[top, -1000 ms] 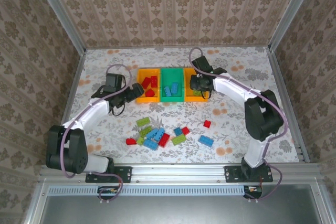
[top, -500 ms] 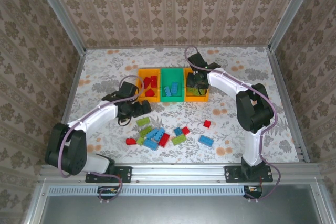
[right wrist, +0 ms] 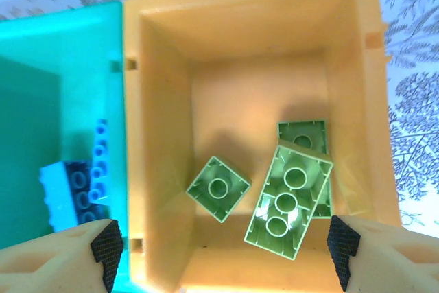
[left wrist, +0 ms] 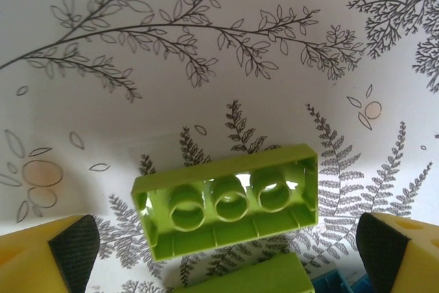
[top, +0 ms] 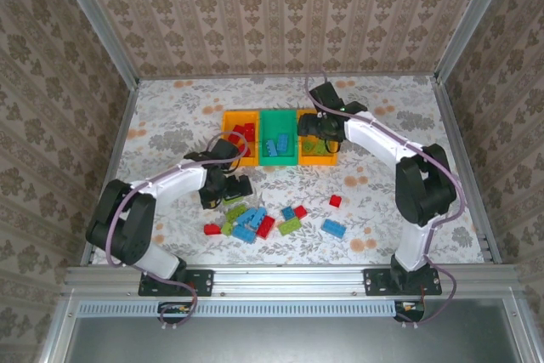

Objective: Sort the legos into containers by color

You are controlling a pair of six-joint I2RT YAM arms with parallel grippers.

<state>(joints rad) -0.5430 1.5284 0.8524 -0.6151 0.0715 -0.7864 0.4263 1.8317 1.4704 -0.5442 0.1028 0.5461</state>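
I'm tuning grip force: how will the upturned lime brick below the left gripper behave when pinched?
Probably stiff: the lime brick looks like hard moulded plastic. Likely light, since its open underside shows it is hollow. Its glossy walls might slip against the dark pads of the left gripper, so squeeze squarely.

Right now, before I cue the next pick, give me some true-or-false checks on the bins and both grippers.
The right orange bin holds three lime green bricks. True.
The right gripper is shut on a brick. False: it is open and empty above that bin.
The green bin holds red bricks. False: blue bricks lie in it.
The left gripper is open over a lime brick lying hollow side up on the table. True.
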